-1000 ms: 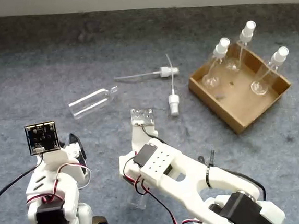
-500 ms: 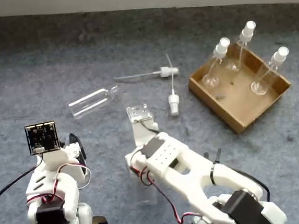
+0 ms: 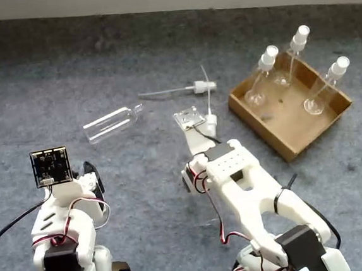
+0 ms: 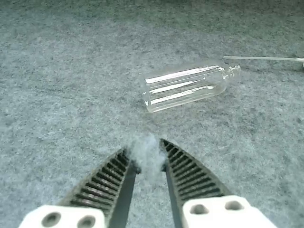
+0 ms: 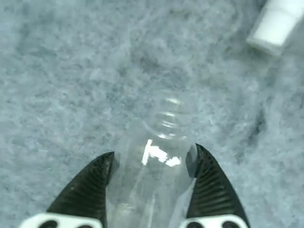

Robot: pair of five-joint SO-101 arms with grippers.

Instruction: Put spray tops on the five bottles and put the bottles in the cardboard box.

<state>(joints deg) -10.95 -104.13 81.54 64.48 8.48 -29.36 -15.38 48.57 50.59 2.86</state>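
Right gripper (image 5: 154, 154) is clamped on a clear bottle (image 5: 164, 121) with no top, its neck pointing away from the wrist. Left gripper (image 4: 145, 152) is raised above the grey carpet (image 4: 71, 71), jaws a narrow gap apart and holding nothing. Take the middle of your high view as the dial. At 9 o'clock a second bottle (image 3: 110, 124) lies on its side, also without a top. At 1 o'clock a spray top (image 3: 196, 87) lies flat, its tube pointing to 9 o'clock. Close in at 3 o'clock, just beside the right arm's wrist, lies a second top (image 3: 210, 125). Farther out at 3 o'clock you find the box (image 3: 255, 113), with 3 capped bottles (image 3: 261, 78) leaning inside.
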